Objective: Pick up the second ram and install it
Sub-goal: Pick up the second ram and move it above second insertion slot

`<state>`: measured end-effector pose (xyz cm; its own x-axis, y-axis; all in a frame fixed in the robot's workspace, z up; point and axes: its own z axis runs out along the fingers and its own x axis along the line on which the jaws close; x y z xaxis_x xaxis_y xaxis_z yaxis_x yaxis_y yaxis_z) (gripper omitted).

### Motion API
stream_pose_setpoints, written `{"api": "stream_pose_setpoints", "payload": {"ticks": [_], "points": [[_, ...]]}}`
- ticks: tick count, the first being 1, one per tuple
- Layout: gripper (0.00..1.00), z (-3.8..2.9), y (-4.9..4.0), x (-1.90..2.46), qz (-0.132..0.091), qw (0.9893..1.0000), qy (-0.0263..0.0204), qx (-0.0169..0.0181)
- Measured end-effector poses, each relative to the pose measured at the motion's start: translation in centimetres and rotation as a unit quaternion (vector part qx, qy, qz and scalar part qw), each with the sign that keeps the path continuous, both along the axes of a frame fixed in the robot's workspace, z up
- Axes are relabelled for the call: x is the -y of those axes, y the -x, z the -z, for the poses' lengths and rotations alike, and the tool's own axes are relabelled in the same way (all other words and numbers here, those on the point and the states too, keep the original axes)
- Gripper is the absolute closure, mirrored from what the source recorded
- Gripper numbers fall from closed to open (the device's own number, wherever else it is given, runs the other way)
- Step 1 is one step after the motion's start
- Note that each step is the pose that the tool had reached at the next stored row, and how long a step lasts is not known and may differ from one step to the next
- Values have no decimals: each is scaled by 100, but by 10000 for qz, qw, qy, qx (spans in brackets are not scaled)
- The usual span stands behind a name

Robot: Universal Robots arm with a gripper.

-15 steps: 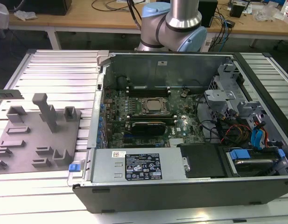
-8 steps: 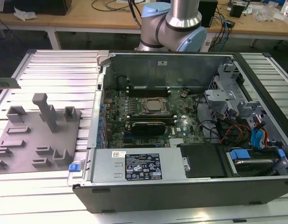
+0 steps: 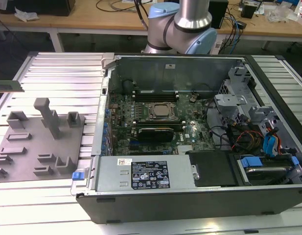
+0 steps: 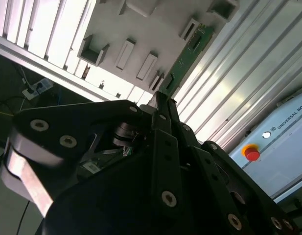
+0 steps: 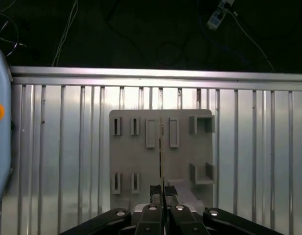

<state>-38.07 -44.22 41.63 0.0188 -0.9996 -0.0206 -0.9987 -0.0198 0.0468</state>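
Exterior view: open computer case (image 3: 165, 199) lying on a ribbed metal table (image 3: 62, 73), motherboard (image 3: 190, 133) exposed, black memory slots (image 3: 155, 92) along its far side. Robot arm (image 3: 182, 22) rises behind the case. Grey holder tray (image 3: 23, 147) with upright blocks sits on the table towards the exterior view's left of the case. Memory stick (image 3: 8, 86) at the exterior view's far left edge, lying level, long side on, well apart from the case; it looks raised off the tray, though the height is hard to judge. Second wrist view: black gripper (image 4: 163, 100) close up, fingers (image 4: 159, 112) pinching one end of the green memory stick (image 4: 187, 56), which runs out from them over the tray (image 4: 141, 29) and the table ribs (image 4: 239, 88). A pale control box (image 4: 280, 142) with a red button (image 4: 252, 153) lies beside the table. First wrist view: looking straight down, stick (image 5: 161, 147) seen edge-on as a thin line across the middle of the tray (image 5: 136, 161), fingers (image 5: 155, 192) pressed against it from both sides, no gap showing. Table ribs (image 5: 62, 147) all round the tray; dark floor with cables (image 5: 141, 34) beyond the table edge.
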Motion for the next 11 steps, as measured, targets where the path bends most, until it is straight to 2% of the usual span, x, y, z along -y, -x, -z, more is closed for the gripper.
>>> {"api": "stream_pose_setpoints", "payload": {"ticks": [3,9,11], "points": [[87,0,-170,0,0,10000,1,-3],[87,1,-395,0,-1,10000,0,-10],[87,0,-512,0,1,10000,0,-15]]}}
